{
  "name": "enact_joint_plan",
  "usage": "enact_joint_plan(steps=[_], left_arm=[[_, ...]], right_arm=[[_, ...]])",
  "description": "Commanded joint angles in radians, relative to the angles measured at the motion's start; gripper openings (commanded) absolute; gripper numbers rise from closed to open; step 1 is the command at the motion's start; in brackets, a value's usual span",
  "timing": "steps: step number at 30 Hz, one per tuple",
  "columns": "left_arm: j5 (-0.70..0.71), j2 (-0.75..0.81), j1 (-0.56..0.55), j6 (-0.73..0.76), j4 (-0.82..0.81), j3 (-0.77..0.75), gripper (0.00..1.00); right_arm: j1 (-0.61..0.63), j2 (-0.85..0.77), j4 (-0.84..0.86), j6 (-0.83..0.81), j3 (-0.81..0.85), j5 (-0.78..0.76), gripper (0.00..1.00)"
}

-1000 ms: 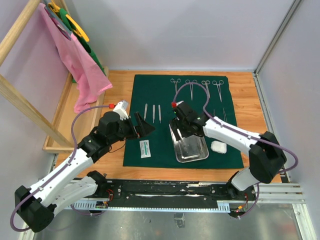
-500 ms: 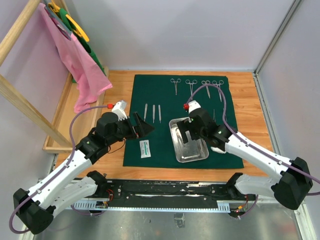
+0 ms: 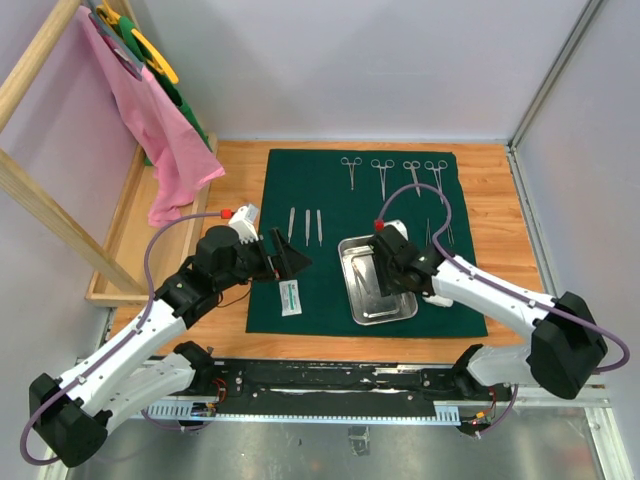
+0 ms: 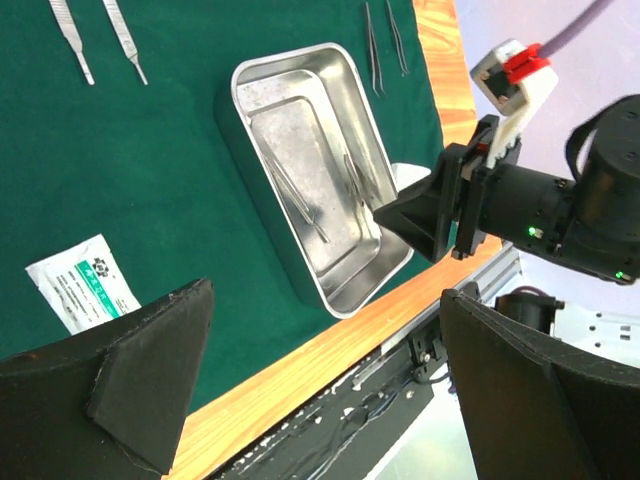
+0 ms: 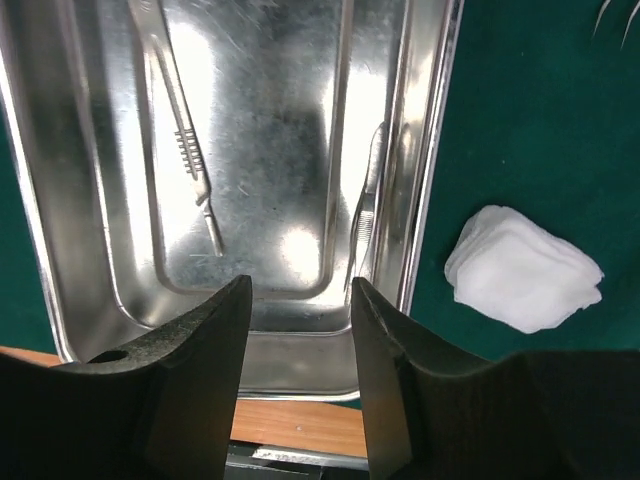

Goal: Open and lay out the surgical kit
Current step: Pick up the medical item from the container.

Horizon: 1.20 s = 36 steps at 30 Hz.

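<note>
While the green cloth (image 3: 320, 200) lay spread flat, clamps (image 3: 392, 172) lined along its far edge, two instruments (image 5: 185, 150) waited inside the steel tray (image 5: 435, 150) (gauze (image 5: 522, 268) just beside it). The right gripper (image 5: 300, 290) hovered above them, jaws parted and empty; the left gripper (image 3: 287, 256) was spread wide, holding nothing.

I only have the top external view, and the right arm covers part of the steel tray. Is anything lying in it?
Observer: Yes. The right wrist view shows two slim steel instruments in the tray: one with a ridged handle, the other lying along a long wall.
Operator: Is the right pincer holding anything?
Observer: No. It is open and empty, above one short end of the tray.
Operator: I can't find the gauze wad.
Observer: It lies on the green cloth beside the tray, apart from it.
</note>
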State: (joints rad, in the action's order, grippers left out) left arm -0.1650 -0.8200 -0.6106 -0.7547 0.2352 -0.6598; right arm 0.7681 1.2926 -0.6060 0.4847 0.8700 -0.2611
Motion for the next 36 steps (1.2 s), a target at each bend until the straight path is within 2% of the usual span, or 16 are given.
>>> enact_joint_plan(steps=[1, 11, 15, 22, 28, 36], left_arm=[[-0.041, 0.002, 0.007, 0.043, -0.03, 0.005, 0.99], [-0.04, 0.009, 0.008, 0.071, -0.011, -0.001, 0.99], [-0.041, 0.008, 0.008, 0.078, -0.008, -0.003, 0.99], [-0.042, -0.003, 0.008, 0.086, -0.008, -0.007, 0.99], [-0.039, -0.004, 0.008, 0.082, -0.007, -0.011, 0.99], [-0.041, -0.006, 0.008, 0.07, -0.018, -0.017, 0.99]], right_arm=[[-0.026, 0.05, -0.076, 0.104, -0.035, -0.052, 0.45], [-0.049, 0.111, -0.035, 0.146, -0.091, -0.052, 0.39], [-0.079, 0.14, -0.007, 0.15, -0.107, -0.024, 0.33], [-0.086, 0.171, 0.008, 0.152, -0.118, -0.003, 0.29], [-0.085, 0.169, 0.008, 0.137, -0.107, 0.007, 0.13], [-0.083, 0.04, -0.033, 0.042, -0.019, -0.001, 0.03]])
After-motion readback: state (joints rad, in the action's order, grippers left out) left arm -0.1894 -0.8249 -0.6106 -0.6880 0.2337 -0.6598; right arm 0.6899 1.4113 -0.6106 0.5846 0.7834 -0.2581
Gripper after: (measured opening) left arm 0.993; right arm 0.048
